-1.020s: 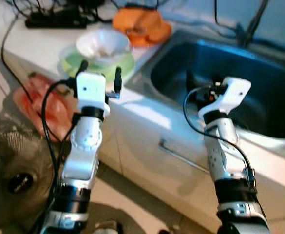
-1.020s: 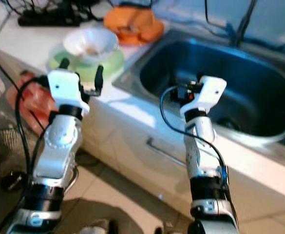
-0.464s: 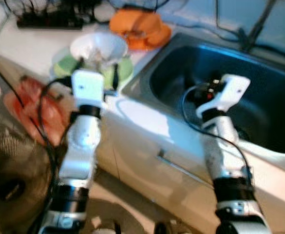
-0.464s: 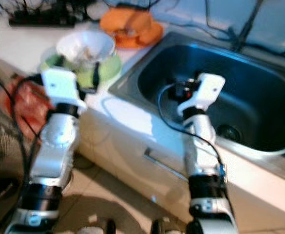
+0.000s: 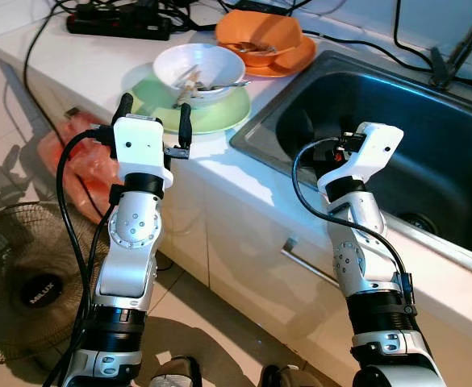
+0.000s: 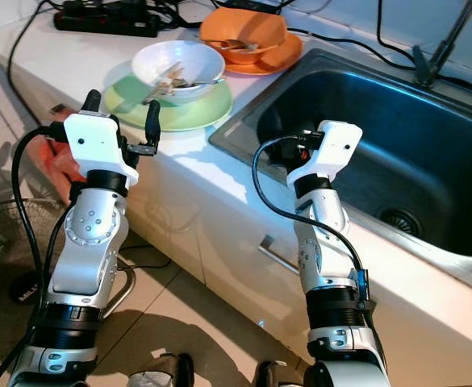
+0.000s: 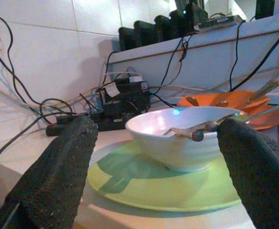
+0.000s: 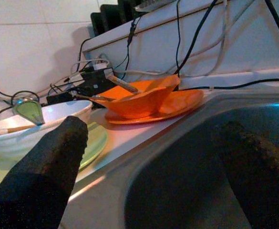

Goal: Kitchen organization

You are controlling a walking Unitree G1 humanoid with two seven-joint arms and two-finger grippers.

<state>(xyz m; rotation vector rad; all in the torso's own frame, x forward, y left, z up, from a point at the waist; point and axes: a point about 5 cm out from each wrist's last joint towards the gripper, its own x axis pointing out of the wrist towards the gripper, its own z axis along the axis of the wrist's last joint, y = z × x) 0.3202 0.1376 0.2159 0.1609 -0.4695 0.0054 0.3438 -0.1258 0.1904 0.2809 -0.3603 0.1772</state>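
Note:
A white bowl (image 5: 199, 71) with utensils in it sits on a green plate (image 5: 219, 114) on the white counter. Behind it an orange bowl (image 5: 260, 31) rests on an orange plate (image 5: 298, 55). My left gripper (image 5: 155, 109) is open, raised at the counter's front edge just short of the green plate, and the bowl (image 7: 177, 138) stands between its fingers (image 7: 58, 171) in the left wrist view. My right gripper (image 5: 320, 143) hangs open over the near left corner of the steel sink (image 5: 429, 137), empty, facing the orange dishes (image 8: 149, 100).
A black power strip (image 5: 119, 22) with cables lies at the counter's back left. Below the counter are a red plastic bag (image 5: 82, 173), a floor fan (image 5: 26, 278) and a cabinet handle (image 5: 308, 262). Cables and a faucet stem (image 5: 453, 52) stand behind the sink.
The whole picture has shifted and sharpened, so the camera moved. Both grippers are still open but have moved a little to the left relative to the plate and the sink.

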